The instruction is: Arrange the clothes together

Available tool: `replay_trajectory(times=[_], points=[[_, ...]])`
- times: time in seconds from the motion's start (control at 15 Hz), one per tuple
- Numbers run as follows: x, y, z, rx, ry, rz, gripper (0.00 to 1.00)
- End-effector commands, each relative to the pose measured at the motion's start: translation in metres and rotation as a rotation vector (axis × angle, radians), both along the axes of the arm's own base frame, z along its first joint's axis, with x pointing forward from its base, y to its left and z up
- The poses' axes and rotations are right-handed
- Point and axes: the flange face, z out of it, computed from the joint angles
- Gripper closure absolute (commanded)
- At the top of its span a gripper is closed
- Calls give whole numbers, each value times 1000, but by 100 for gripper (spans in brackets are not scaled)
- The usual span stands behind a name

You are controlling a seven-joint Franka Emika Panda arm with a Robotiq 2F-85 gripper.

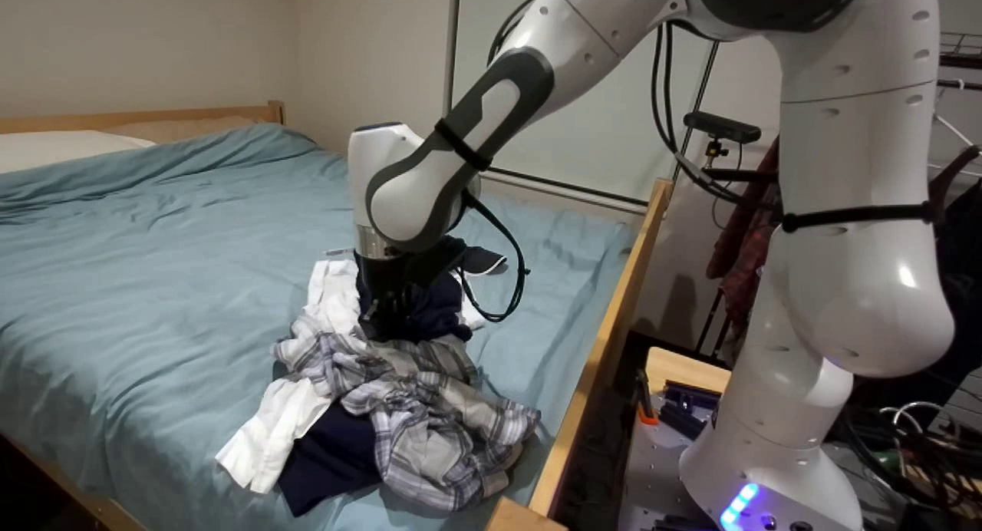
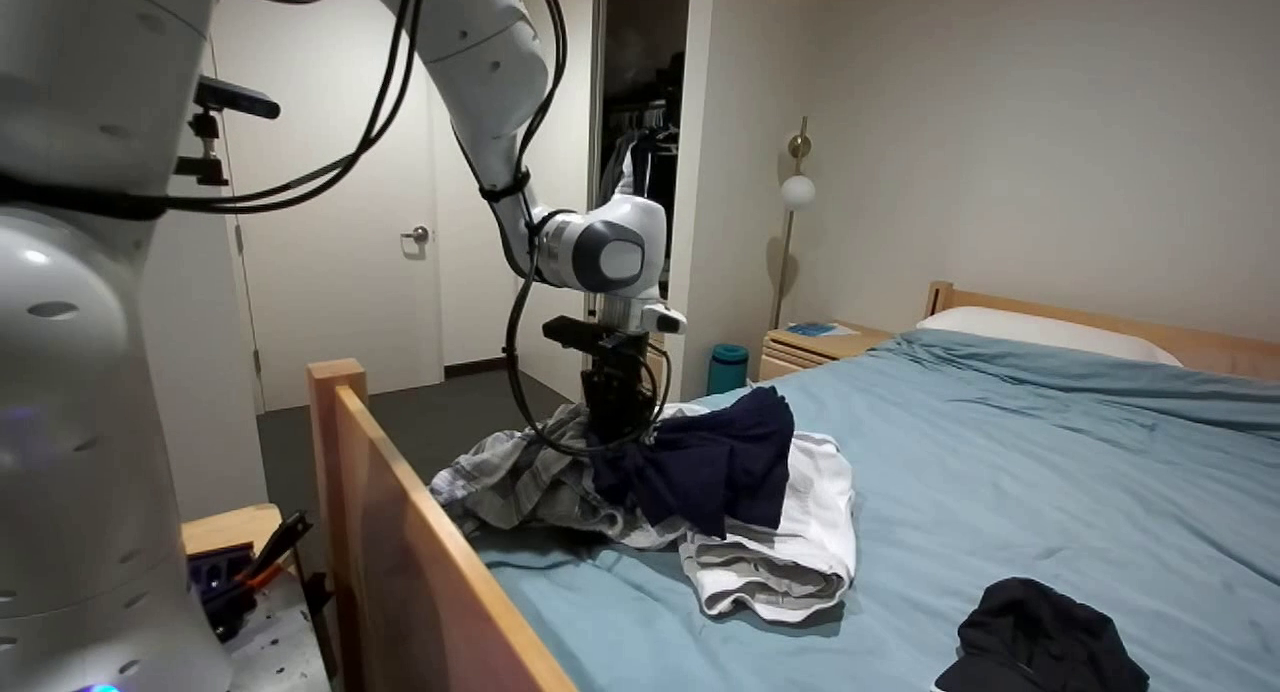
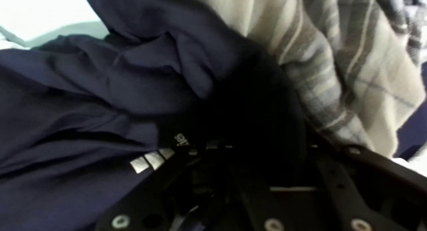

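A heap of clothes lies on the bed. A grey plaid shirt (image 1: 453,431) lies crumpled; it also shows in an exterior view (image 2: 530,477) and in the wrist view (image 3: 333,57). A navy garment (image 1: 441,308) with a white logo lies beside it, over a white garment (image 2: 790,562). The navy garment fills much of the wrist view (image 3: 146,80). Another navy piece (image 1: 337,454) lies under the plaid shirt. A black garment (image 2: 1045,642) lies apart. My gripper (image 1: 377,328) points down into the navy garment (image 2: 700,462); dark cloth shows between its fingers (image 3: 267,147), whose tips are hidden.
The bed (image 1: 169,285) has a blue cover and a wooden side board (image 1: 614,339) between heap and robot base. The board also shows in an exterior view (image 2: 450,552). A pillow (image 2: 1040,334) lies at the headboard. A black cable (image 1: 514,285) hangs from the arm near the clothes.
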Motion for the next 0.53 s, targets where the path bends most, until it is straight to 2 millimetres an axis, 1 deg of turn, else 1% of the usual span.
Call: replay_trajectory(times=[0.0,0.2,0.33,0.47], points=[[-9,7,5,90,45,33,34],[-10,1,27,143,10,38,15],[-8,-2,50,179,-26,64,3],[-7,2,80,223,-41,82,0]])
